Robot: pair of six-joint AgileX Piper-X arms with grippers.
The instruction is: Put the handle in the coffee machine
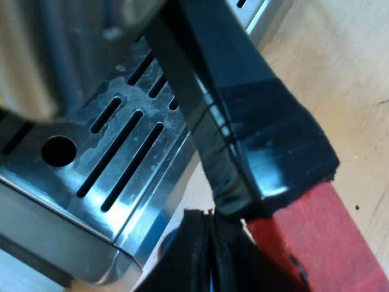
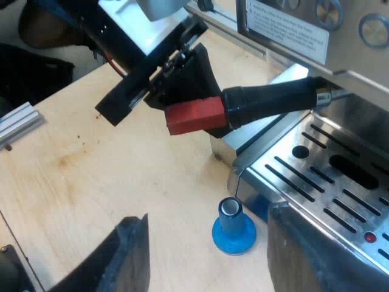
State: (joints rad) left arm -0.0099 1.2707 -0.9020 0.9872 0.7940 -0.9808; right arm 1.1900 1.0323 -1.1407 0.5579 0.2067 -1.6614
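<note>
The holder's dark handle (image 2: 273,100) sticks out from under the espresso machine's front (image 2: 340,61), above the drip tray (image 2: 322,182). Its metal end (image 2: 325,96) meets the machine there. My left gripper (image 2: 182,76) is shut on the handle at its red end (image 2: 194,115). Up close, the left fingers (image 1: 273,140) clamp the handle just before the red end (image 1: 322,237), beside the slotted drip tray (image 1: 115,158). My right gripper (image 2: 203,234) hovers open over the wooden table, nothing between its fingers, with a blue tamper (image 2: 233,230) standing on the table below it.
The blue tamper stands close to the drip tray's corner. An aluminium rail (image 2: 18,125) lies on the wooden table (image 2: 91,182) farther off. The machine's label plate (image 2: 285,27) and dials (image 2: 328,11) are above the handle.
</note>
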